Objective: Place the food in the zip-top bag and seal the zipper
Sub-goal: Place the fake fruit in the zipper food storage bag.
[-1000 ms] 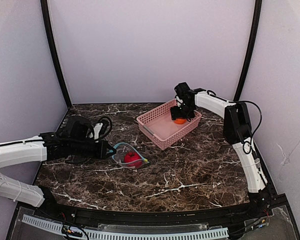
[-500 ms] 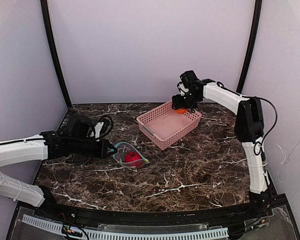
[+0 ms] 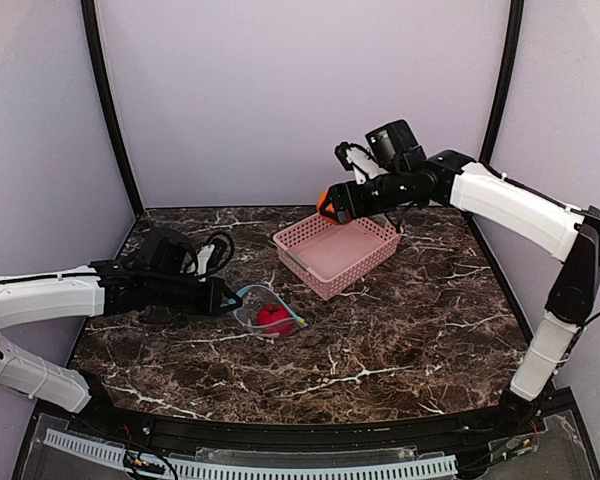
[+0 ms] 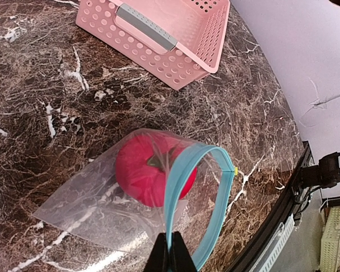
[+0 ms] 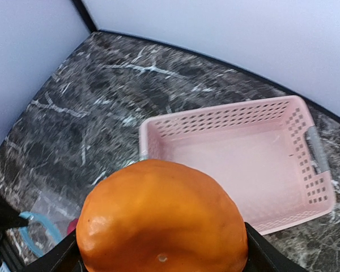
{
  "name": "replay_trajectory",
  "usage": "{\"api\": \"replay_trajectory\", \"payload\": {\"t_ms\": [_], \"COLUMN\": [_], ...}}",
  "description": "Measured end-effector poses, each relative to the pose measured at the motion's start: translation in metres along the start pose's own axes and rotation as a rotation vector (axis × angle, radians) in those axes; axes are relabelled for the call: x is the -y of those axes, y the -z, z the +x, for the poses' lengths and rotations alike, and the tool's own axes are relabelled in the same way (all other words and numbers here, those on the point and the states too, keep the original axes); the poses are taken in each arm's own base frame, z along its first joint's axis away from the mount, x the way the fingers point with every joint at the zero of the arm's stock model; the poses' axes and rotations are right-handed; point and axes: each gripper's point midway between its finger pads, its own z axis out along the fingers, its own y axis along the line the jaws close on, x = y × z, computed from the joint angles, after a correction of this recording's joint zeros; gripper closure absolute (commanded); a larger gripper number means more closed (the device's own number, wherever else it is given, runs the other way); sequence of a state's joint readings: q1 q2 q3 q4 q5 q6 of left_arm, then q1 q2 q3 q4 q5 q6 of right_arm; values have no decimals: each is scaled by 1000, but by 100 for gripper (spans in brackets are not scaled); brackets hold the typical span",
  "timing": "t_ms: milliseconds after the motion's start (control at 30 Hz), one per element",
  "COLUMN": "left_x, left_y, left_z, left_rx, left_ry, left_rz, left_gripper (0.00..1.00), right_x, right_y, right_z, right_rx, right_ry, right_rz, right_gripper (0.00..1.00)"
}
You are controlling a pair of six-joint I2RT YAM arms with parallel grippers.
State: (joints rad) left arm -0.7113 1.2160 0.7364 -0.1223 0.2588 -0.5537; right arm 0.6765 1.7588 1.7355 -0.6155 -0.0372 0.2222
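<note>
Dark marbled tabletop (image 3: 380, 340), lilac walls (image 3: 280, 100). A pink slotted plastic basket (image 3: 337, 250) sits toward the far edge. The left pincer (image 3: 225, 299) pinches the teal zipper (image 4: 184, 187) of the clear plastic bag (image 4: 96, 209), left of centre, with the red toy food (image 4: 144, 170) inside. The right pincer (image 3: 332, 205) grips the orange toy food (image 5: 161, 218) above the basket.

The zipper (image 4: 184, 175) of the zip-top bag (image 4: 96, 201) is pinched between the closed jaws of the left gripper (image 4: 171, 253). The bag is laid on the table (image 3: 400, 340) just ahead of that gripper, with the bagged food piece (image 4: 143, 173) inside it. The basket (image 3: 315, 272) is set further ahead of the left gripper and below the right gripper (image 3: 338, 203), between whose jaws the lifted food piece (image 5: 161, 218) is held, clear of the table and well apart from the bag.
</note>
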Motion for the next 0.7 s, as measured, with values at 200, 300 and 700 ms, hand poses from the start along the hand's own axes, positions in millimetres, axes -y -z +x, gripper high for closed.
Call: {"api": "replay_trajectory", "payload": {"t_ms": [200,300,700], "left_x": [4,4,-3], "left_y": [-2,-3,-10], "left_z": [-2,-3,6], "left_rx": [5,5,-21], "left_ry": [13,13,22], "left_rz": [25,25,7], "left_gripper": [99,99,99], "right_x": [-84,-106,-181], "right_y": [6,1,-8], "right_z": [70,99,132], "right_rx": [-106,-155,-181], "right_ry": [54,57,58], "right_rz": [-204,-258,-405], "right_gripper": [25,25,25]}}
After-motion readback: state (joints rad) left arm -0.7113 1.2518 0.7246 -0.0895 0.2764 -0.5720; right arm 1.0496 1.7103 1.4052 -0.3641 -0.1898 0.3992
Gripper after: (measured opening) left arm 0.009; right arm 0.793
